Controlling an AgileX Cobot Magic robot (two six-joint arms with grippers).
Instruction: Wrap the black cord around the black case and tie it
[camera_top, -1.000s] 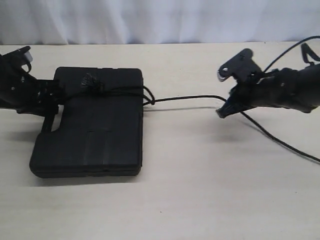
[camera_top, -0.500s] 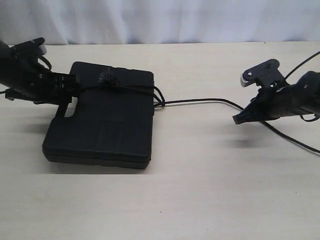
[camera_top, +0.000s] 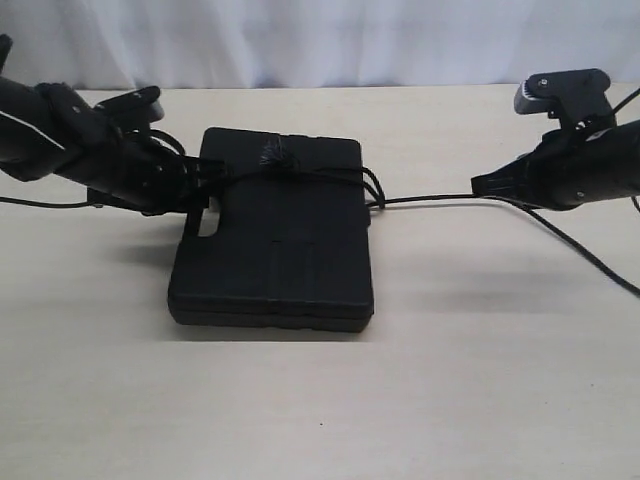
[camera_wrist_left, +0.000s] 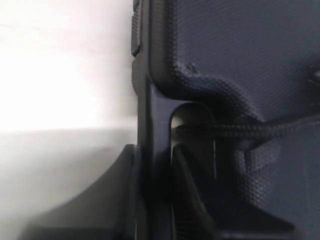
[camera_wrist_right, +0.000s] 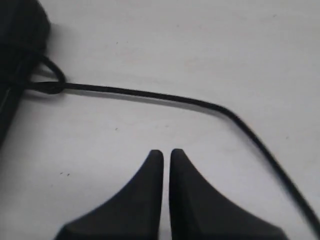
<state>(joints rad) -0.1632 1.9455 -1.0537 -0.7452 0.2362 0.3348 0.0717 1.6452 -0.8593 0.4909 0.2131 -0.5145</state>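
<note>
The black case (camera_top: 275, 240) lies flat on the table, left of centre. The black cord (camera_top: 310, 176) crosses its lid near the far edge, with a frayed tuft (camera_top: 272, 154) on top and a knot at the case's right side. From there the cord runs right over the table and past my right gripper (camera_top: 478, 185). My left gripper (camera_top: 203, 186) is shut on the case's handle bar, one finger (camera_wrist_left: 192, 200) in the slot. The left wrist view shows the case (camera_wrist_left: 240, 50) and cord (camera_wrist_left: 250, 131) close up. My right gripper (camera_wrist_right: 166, 152) is shut and empty, with the cord (camera_wrist_right: 150, 95) on the table ahead of it.
A white curtain (camera_top: 320, 40) hangs behind the table's far edge. The pale tabletop (camera_top: 450, 390) stretches in front of the case. The cord's long tail (camera_top: 590, 262) trails off toward the right edge under my right arm.
The left gripper has dragged the case to the right by its handle. The right gripper has drawn back to the right and farther from the front, with the cord trailing beside it.
</note>
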